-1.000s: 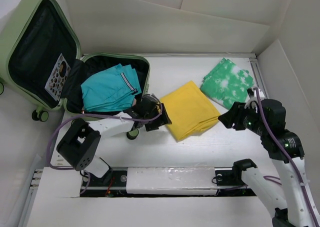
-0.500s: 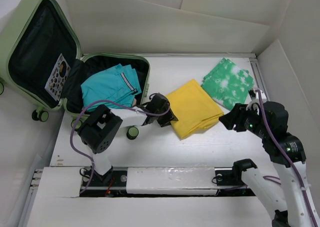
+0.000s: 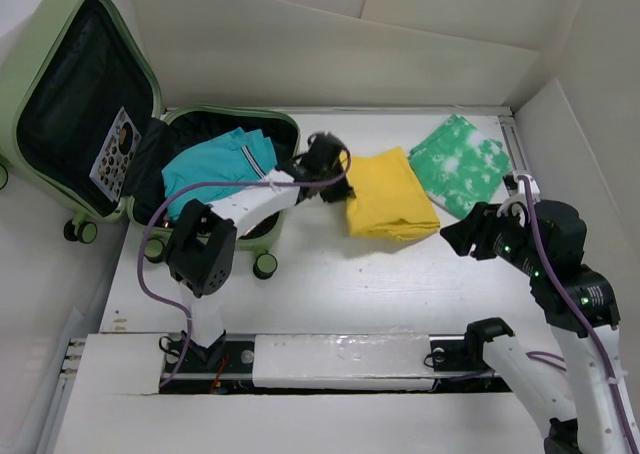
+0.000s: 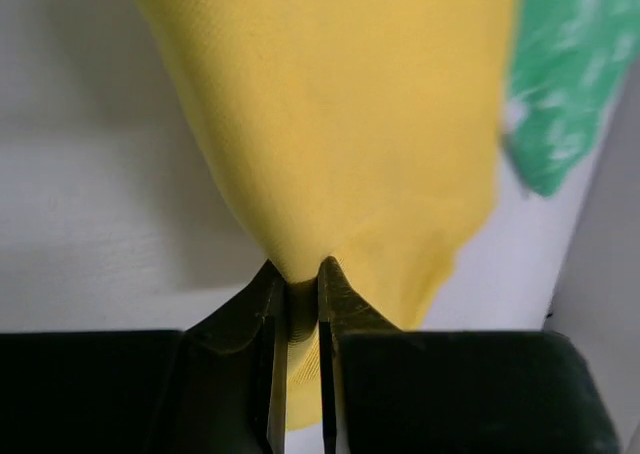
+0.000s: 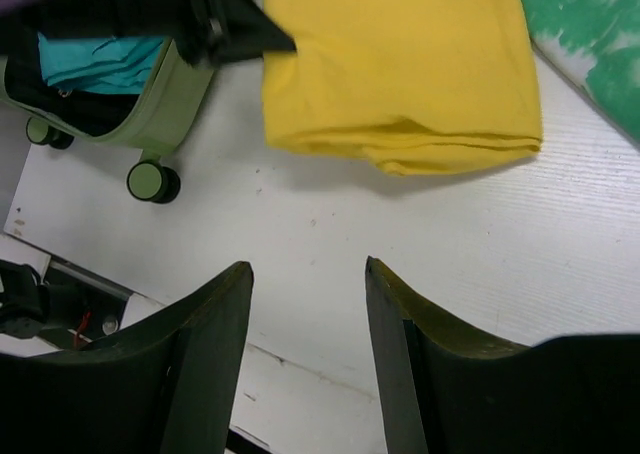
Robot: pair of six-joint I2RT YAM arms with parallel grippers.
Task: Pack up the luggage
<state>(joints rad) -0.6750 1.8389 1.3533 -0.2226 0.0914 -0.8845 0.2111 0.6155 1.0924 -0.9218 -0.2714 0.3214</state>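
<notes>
Luggage (image 3: 15, 84) is lying open at the upper left of the top view. Its green lid is leaning back and showing black cloth inside. The lower half is sitting on the white table (image 3: 350, 284) and is holding folded blue-green clothes (image 3: 215, 169).

Just right of the luggage, in the middle of the view, the left gripper (image 3: 335, 169) is pinching the left edge of a folded yellow cloth (image 3: 390, 194). In the left wrist view its two black fingers (image 4: 268, 304) are squeezing close together with a fold of the yellow cloth (image 4: 340, 104) caught between them. The cloth is bunching up where it is being pinched.

A green and white cloth (image 3: 460, 164) is lying flat at the upper right, touching the yellow one.

At the lower right, the right gripper (image 3: 458, 237) is hanging over bare table. In the right wrist view its fingers (image 5: 210, 354) are spread wide apart and are holding nothing. That view is also showing two small luggage wheels (image 5: 152, 181) at the left.
</notes>
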